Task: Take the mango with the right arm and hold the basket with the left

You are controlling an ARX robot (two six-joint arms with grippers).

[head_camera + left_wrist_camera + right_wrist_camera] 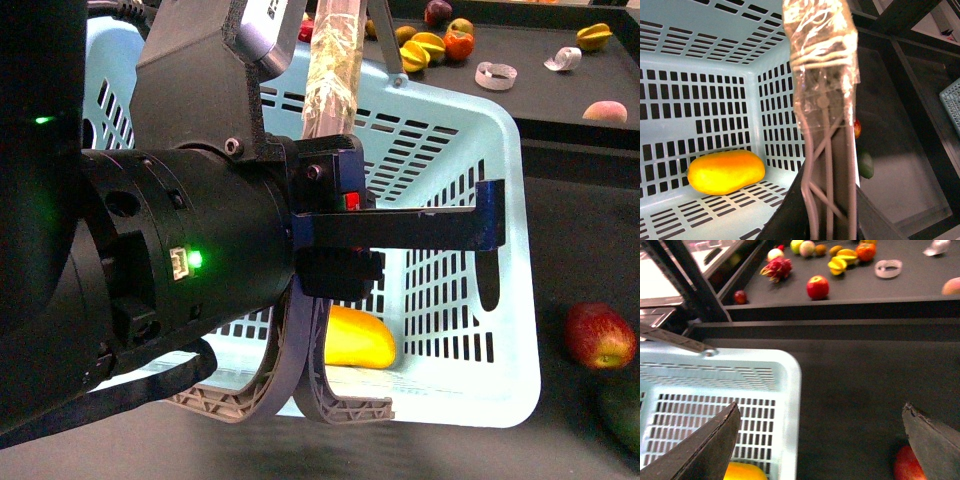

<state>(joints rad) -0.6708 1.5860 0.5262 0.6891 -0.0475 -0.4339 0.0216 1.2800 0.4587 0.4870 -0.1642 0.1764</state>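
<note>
Tabletop (855, 385) dark and matte (fruit-strewn shelf (920, 290) beyond); left pincer (827, 210) pinches handle (822, 75) of basket (790, 385), right pincer (821, 410) spread near mango (725, 171).

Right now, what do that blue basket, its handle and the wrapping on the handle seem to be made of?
The basket looks like moulded plastic, pale turquoise with a slight sheen; its even rows of slots suggest that. The handle seems brown-grey plastic too, with moulded ribs. The wrap looks like clear sticky tape: glossy, crinkled, layered.
</note>
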